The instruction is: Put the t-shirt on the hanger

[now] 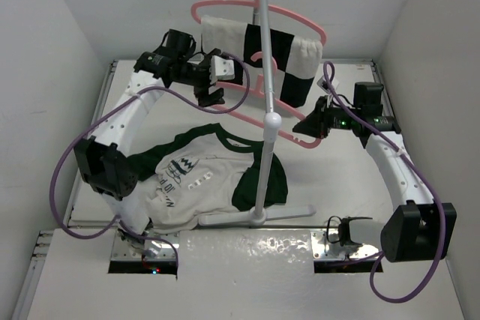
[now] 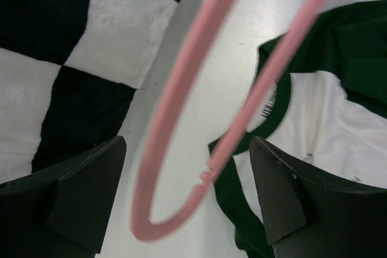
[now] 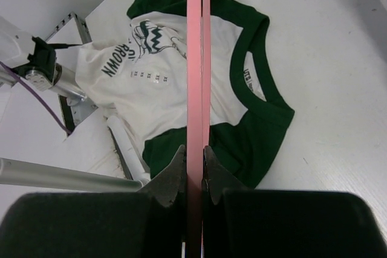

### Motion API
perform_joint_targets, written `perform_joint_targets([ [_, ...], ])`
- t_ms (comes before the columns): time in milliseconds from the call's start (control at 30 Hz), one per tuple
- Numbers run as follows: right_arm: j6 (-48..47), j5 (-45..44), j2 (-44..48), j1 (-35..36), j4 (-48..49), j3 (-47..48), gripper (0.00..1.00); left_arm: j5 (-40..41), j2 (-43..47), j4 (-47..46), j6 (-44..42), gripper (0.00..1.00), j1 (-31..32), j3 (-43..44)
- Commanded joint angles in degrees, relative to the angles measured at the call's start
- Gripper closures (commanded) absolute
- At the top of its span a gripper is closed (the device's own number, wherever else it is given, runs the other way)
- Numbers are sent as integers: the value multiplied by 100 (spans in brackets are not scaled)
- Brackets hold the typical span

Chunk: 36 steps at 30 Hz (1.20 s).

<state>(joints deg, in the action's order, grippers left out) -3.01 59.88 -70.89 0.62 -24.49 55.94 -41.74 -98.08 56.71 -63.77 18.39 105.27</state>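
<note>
One t-shirt [image 3: 151,89], one bare hanger [image 3: 195,58] (another draped)

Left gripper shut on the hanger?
No: the left gripper is open, its fingers wide apart, with the end of the hanger between them, untouched.

1. The left arm [image 1: 124,121] and the right arm [image 1: 401,174] had white curved links, joined by black boxy joint housings [image 1: 105,166].
2. A purple cable [image 1: 61,166] looped along the left arm, and a second one [image 1: 431,260] along the right arm.
3. The left gripper [image 1: 212,97] carried a pale plate on its black body; its fingers [image 2: 72,197] were matte black wedges.
4. The right gripper [image 1: 304,127] was black, and its fingers [image 3: 172,179] narrowed to thin points.
5. A small green light [image 1: 343,121] glowed near the right wrist, possibly a status lamp.
</note>
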Motion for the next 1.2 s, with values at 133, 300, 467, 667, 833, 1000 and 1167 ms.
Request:
perform_joint_targets([
  [133, -174, 701, 40, 26, 102, 22, 100, 228, -545, -1461, 1017, 20, 103, 186],
  [300, -209, 701, -3, 17, 111, 13, 100, 270, -466, -636, 103, 37, 156, -313],
  [467, -463, 385, -223, 17, -143, 206, 100, 895, -343, -968, 514, 100, 226, -772],
  [667, -1394, -1240, -732, 490, -1222, 838, 45, 658, -317, -117, -513, 100, 252, -649],
  [833, -1790, -2646, -1067, 1096, -1217, 1611, 1, 755, -528, 506, -1014, 100, 261, -464],
  [1000, -2028, -2437, -1137, 1177, -1067, 1972, 1, 702, -414, 561, -1243, 100, 261, -552],
  [1167, -2195, -2332, -1408, 1563, -1022, 2104, 2, 693, -378, 473, -1138, 100, 253, -534],
])
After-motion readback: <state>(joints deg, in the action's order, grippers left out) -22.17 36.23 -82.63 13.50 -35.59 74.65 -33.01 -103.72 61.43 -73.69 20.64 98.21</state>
